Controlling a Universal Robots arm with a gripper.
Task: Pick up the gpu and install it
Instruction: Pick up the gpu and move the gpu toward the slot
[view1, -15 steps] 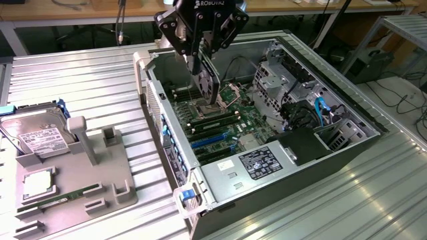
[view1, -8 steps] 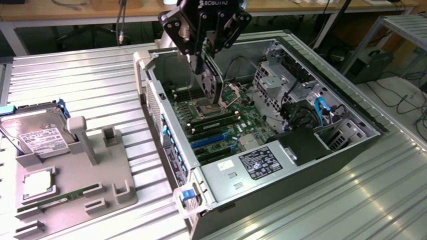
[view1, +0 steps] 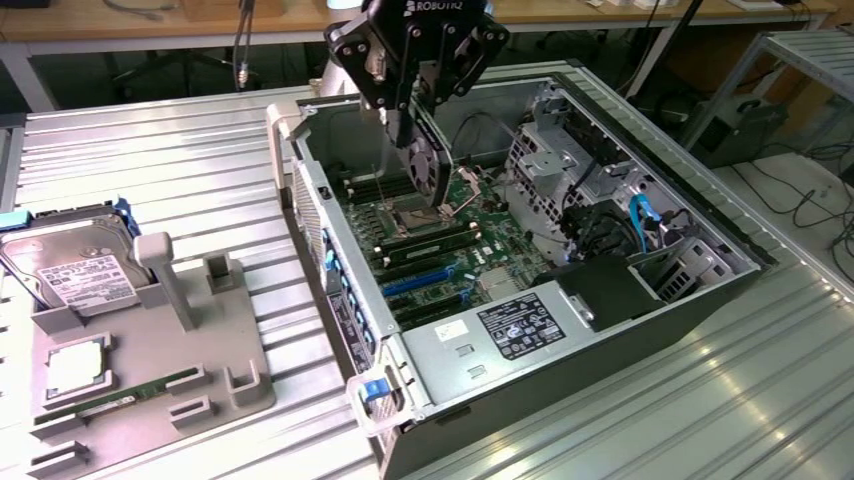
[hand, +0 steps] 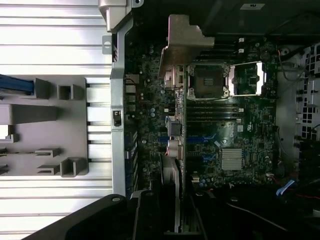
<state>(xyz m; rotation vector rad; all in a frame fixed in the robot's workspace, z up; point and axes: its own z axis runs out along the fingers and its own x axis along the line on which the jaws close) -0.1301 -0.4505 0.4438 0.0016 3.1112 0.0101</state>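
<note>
The gpu (view1: 426, 165), a thin card with dark components, hangs on edge above the open computer case (view1: 694, 285). My gripper (view1: 419, 112) is shut on the card's upper part, over the motherboard near the open CPU socket (view1: 412, 214). In the wrist view the gpu (hand: 182, 145) appears edge-on between my fingers (hand: 150, 215), with its silver bracket (hand: 182, 40) at the far end. The card runs over the board between the case's rear wall and the CPU socket (hand: 206, 80). Blue expansion slots (view1: 424, 281) lie on the board below and toward the case's near end.
A grey fixture tray (view1: 227, 375) lies at the exterior view's left on the ribbed metal table. It holds a hard drive (view1: 70, 272), a CPU chip (view1: 78, 364) and a RAM stick (view1: 123, 398). Inside the case are a power supply (view1: 531, 326), drive cages (view1: 554, 150) and blue cables (view1: 638, 215).
</note>
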